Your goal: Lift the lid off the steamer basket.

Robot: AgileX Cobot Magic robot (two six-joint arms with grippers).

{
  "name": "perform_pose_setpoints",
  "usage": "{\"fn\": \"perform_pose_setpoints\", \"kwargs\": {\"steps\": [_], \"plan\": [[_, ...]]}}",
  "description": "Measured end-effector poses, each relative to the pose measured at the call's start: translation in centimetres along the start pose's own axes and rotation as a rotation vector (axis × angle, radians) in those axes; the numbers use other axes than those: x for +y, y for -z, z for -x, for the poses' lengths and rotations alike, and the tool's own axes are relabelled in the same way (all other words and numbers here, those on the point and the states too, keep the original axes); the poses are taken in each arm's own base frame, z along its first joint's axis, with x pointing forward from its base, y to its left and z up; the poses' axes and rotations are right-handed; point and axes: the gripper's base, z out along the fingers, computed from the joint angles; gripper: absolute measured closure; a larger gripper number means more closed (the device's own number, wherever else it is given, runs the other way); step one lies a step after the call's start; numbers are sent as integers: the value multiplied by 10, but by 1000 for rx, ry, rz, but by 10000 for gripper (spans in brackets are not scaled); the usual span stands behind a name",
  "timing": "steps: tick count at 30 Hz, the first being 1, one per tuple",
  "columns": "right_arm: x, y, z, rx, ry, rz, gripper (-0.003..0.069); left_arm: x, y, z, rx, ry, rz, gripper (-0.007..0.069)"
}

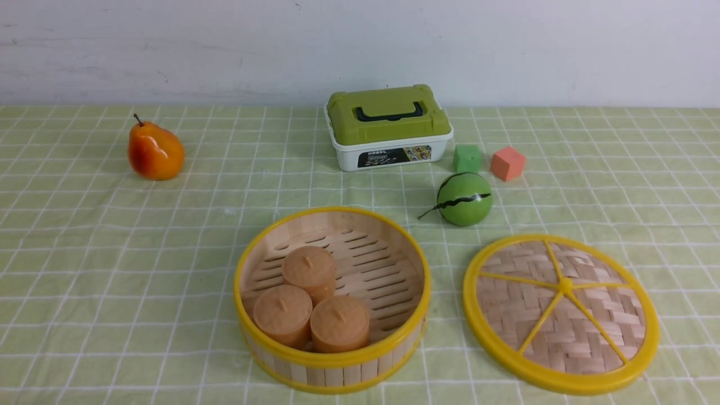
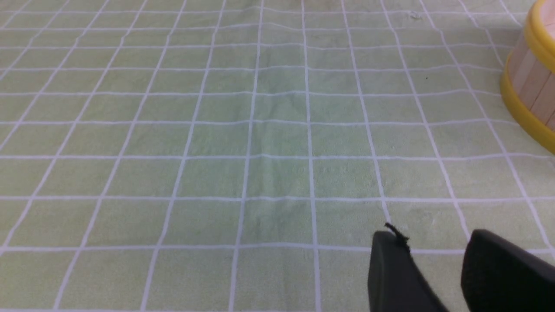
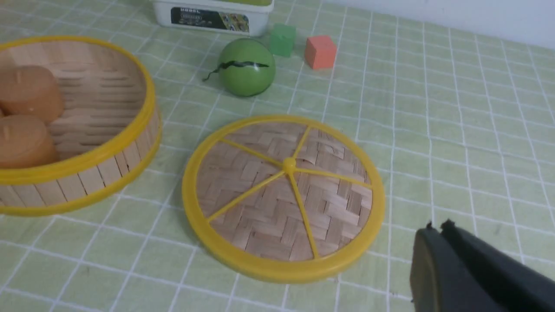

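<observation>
The steamer basket (image 1: 332, 360) stands uncovered at the front centre of the green checked cloth, with three tan round buns (image 1: 309, 269) inside; its wall also shows in the left wrist view (image 2: 531, 82) and right wrist view (image 3: 86, 173). The lid (image 1: 562, 312), woven bamboo with a yellow rim and spokes, lies flat on the cloth to the basket's right (image 3: 284, 197). My right gripper (image 3: 435, 227) is shut on nothing, hovering apart from the lid's rim. My left gripper (image 2: 433, 238) is open over bare cloth, well away from the basket. Neither arm appears in the front view.
An orange pear (image 1: 154, 152) sits at the back left. A white box with an olive-green top (image 1: 388, 126) stands at the back centre. A green cube (image 1: 467, 158), a salmon cube (image 1: 507, 163) and a green ball (image 1: 464, 198) lie just behind the lid.
</observation>
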Motion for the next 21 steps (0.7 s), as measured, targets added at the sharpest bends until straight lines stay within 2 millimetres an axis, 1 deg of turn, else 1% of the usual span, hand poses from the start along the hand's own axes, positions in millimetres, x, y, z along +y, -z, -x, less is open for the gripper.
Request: {"fn": "perform_pose_setpoints", "kwargs": {"steps": [2, 5, 8, 10, 11, 12, 13, 15, 16, 17, 19, 21], "plan": [[-1, 1, -4, 35, 9, -10, 676, 0, 0, 0, 0, 0, 0, 386], [-2, 1, -6, 22, 36, -22, 673, 0, 0, 0, 0, 0, 0, 386], [-2, -5, -15, -83, 63, -35, 669, 0, 0, 0, 0, 0, 0, 386], [-1, -13, -29, -122, 59, -33, 667, 0, 0, 0, 0, 0, 0, 386], [0, -20, -41, -174, 41, -30, 666, 0, 0, 0, 0, 0, 0, 386], [1, -30, -60, -228, 5, -28, 664, 0, 0, 0, 0, 0, 0, 386], [1, -34, -67, -222, -1, -29, 664, 0, 0, 0, 0, 0, 0, 386], [1, -42, -84, -286, -53, -34, 662, 0, 0, 0, 0, 0, 0, 386], [1, -52, -104, -313, -93, -47, 659, 0, 0, 0, 0, 0, 0, 386], [1, -56, -113, -338, -117, -61, 658, 0, 0, 0, 0, 0, 0, 386], [-1, -56, -121, -372, -144, -96, 656, 0, 0, 0, 0, 0, 0, 386], [-3, -54, -123, -379, -158, -133, 655, 0, 0, 0, 0, 0, 0, 386]]}}
